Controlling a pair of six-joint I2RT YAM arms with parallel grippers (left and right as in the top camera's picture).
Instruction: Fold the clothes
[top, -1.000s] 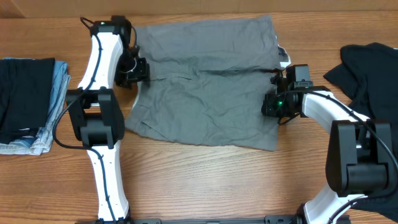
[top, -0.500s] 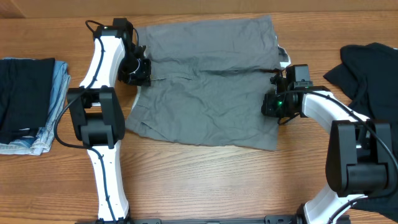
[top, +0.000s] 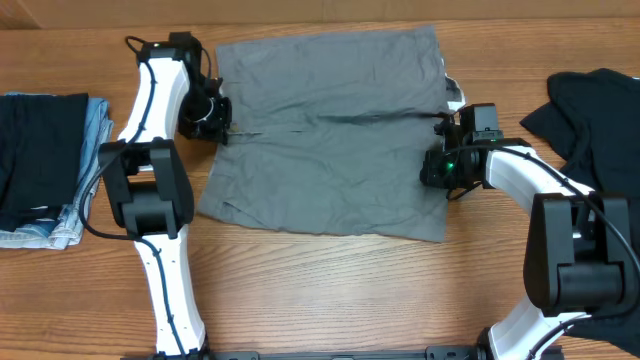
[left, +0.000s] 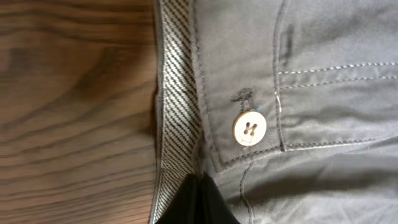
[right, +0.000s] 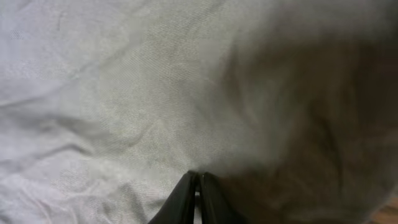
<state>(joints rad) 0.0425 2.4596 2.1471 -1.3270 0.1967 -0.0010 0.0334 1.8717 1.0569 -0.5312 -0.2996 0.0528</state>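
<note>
Left pincer (top: 222, 122) now clamped on grey shorts (top: 330, 140) waistband, tugging outward; right pincer (top: 447, 125) pinches opposite edge; fold looks ready.

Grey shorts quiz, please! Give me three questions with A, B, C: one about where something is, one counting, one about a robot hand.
1. The grey shorts lie mid-table. Where is the black garment?
A. On them
B. To their left
C. To their right

2. How many buttons show in the left wrist view?
A. One
B. None
C. Three

3. What is the left hand doing?
A. Hanging open
B. Pinching the shorts' waistband
C. Holding the black garment

Answers: 1 C, it lies at the far right. 2 A, one button sits on the waistband. 3 B, it is shut on the striped edge.
</note>
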